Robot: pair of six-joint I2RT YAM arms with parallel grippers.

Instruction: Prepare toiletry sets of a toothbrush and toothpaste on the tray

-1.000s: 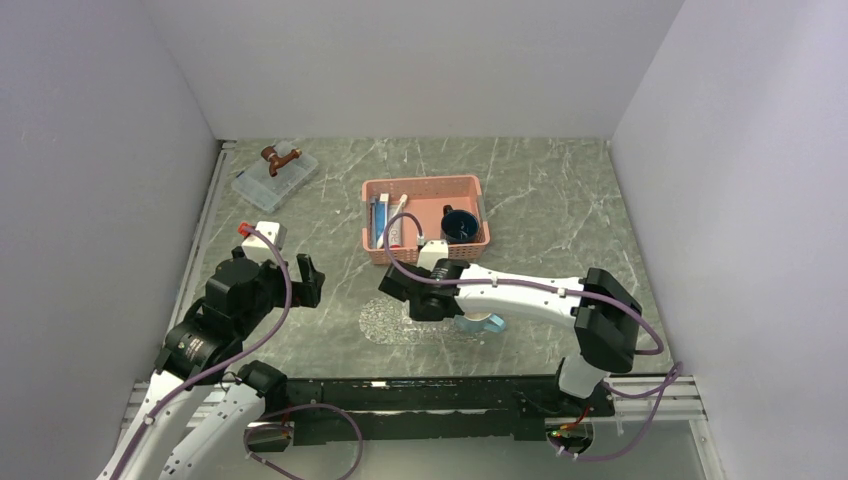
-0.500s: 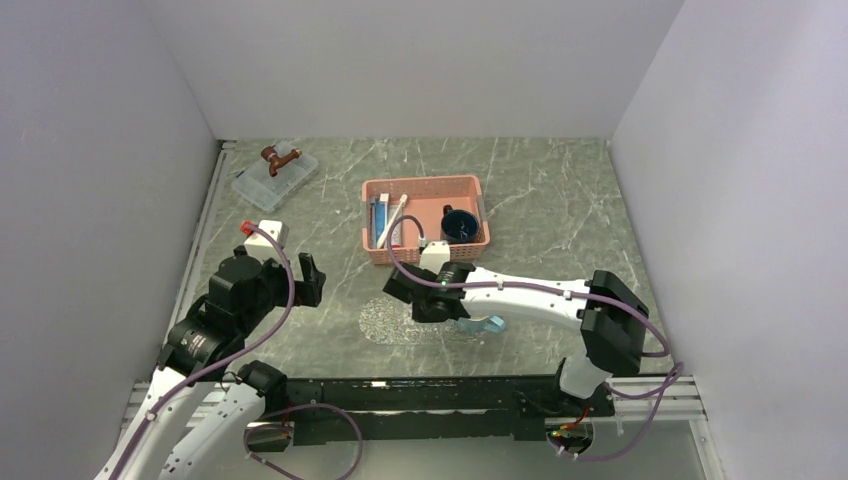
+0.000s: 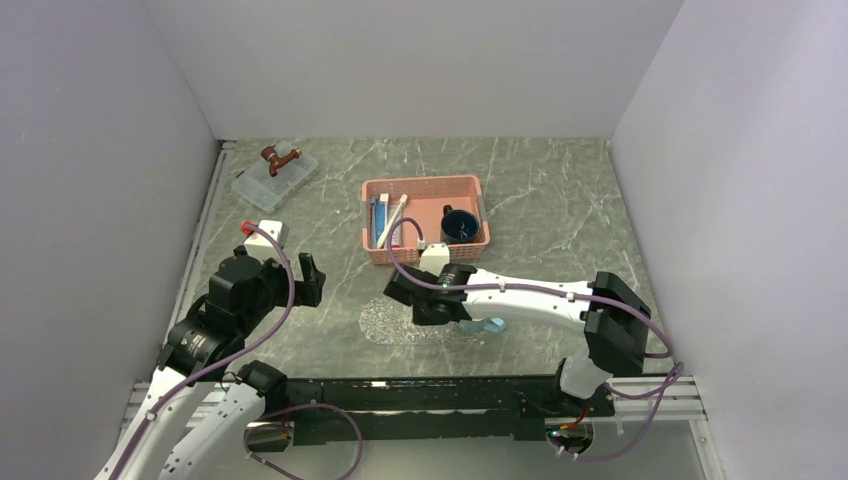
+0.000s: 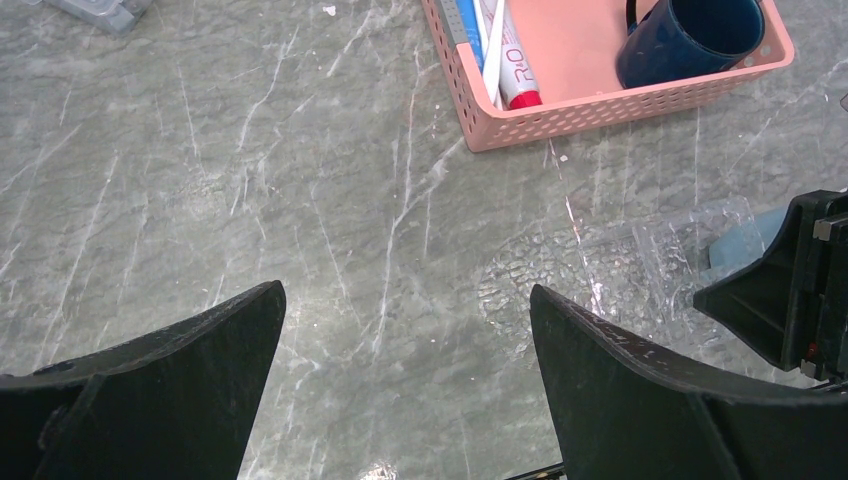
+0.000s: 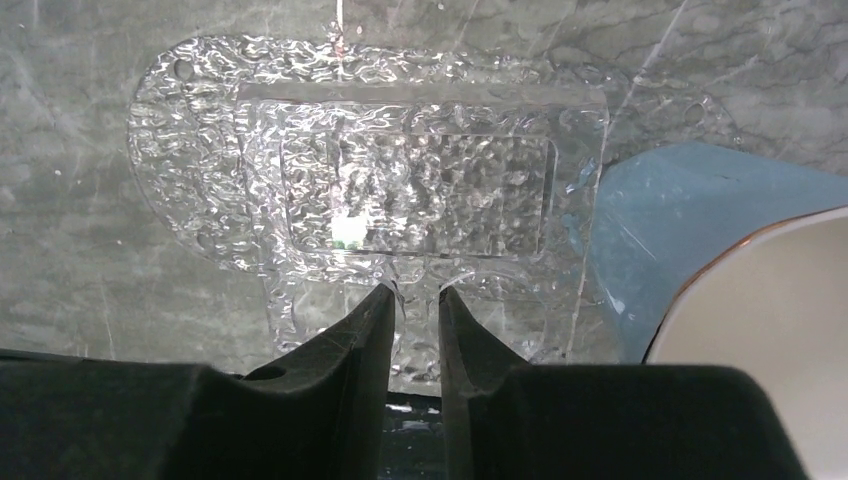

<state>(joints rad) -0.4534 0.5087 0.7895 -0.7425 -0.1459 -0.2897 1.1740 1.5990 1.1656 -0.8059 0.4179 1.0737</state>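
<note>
- Over the near middle of the table (image 4: 250, 200), my right gripper (image 5: 412, 292) hangs low above the tray (image 5: 400, 180), with its tips at the tray's near rim.
- Right jaws are narrowed to a thin slit. I can't tell whether they pinch the rim or just hover over it.
- The tray lies flat on the table, and a light blue cup (image 5: 690, 220) sits just beside its right end.
- My left gripper (image 4: 405, 292) is spread wide and holds nothing, hanging over bare table to the left of the tray and apart from it.
- The toothbrush (image 4: 492, 45) and toothpaste (image 4: 512, 65) are not on the tray. They lie side by side, touching, in the left end of the pink basket (image 4: 600, 110), with the red cap toward its near wall.
- A dark blue mug (image 4: 690, 35) stands in the basket's right part.
- The basket sits beyond the tray, with a gap between them.
- A clear lidded box (image 3: 275, 178) is at the far left.
</note>
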